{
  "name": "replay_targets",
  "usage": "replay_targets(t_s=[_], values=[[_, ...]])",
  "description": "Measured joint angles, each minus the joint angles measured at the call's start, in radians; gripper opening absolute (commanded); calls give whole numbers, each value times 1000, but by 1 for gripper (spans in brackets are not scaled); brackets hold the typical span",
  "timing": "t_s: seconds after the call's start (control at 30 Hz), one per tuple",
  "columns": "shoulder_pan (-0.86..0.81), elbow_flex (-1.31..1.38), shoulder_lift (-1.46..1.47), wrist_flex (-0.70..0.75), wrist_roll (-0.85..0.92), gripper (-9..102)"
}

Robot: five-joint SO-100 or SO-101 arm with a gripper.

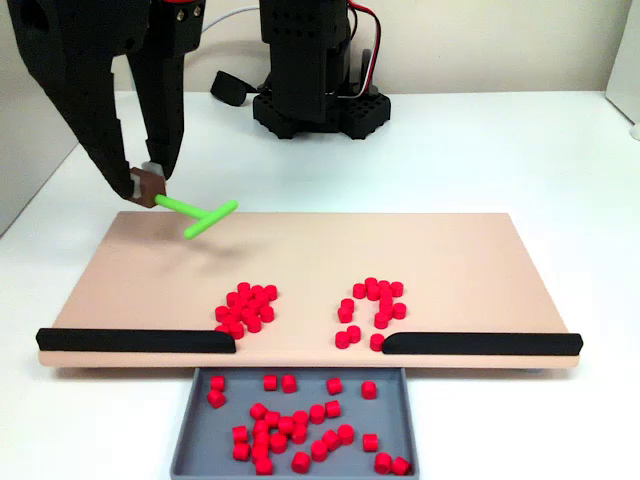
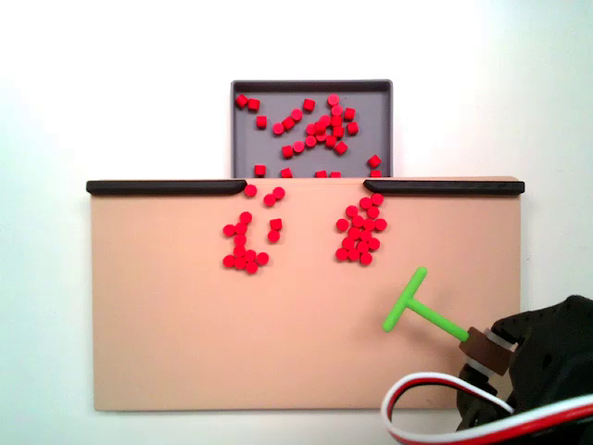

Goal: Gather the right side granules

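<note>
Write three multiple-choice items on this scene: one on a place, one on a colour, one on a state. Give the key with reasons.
1. Where does the grey tray sit?
A. At the gap between the two black bars
B. On top of the board
C. Beside the arm's base

2. What colour is the T-shaped tool?
A. Blue
B. Green
C. Yellow

3. How does the gripper stand?
A. Open above the tray
B. Shut on a granule
C. Shut on the tool's stem

Key:
1 A: in both fixed views the tray lies against the board edge, at the opening between the black bars.
2 B: the tool is bright green against the tan board.
3 C: the grey fingertip pads clamp the brown block on the stem's end, away from both clusters of red granules.
</note>
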State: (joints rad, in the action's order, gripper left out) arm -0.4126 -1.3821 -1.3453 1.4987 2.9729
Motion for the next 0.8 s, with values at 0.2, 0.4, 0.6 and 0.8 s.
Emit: replay_targets(t_s=[0.2, 0.4, 0.6, 0.8], values=[[0, 77, 83, -3, 112, 0], [-17, 130, 141, -5, 190, 0], [-18, 176, 202, -5, 201, 0], [-18, 183, 218, -40, 198, 0]])
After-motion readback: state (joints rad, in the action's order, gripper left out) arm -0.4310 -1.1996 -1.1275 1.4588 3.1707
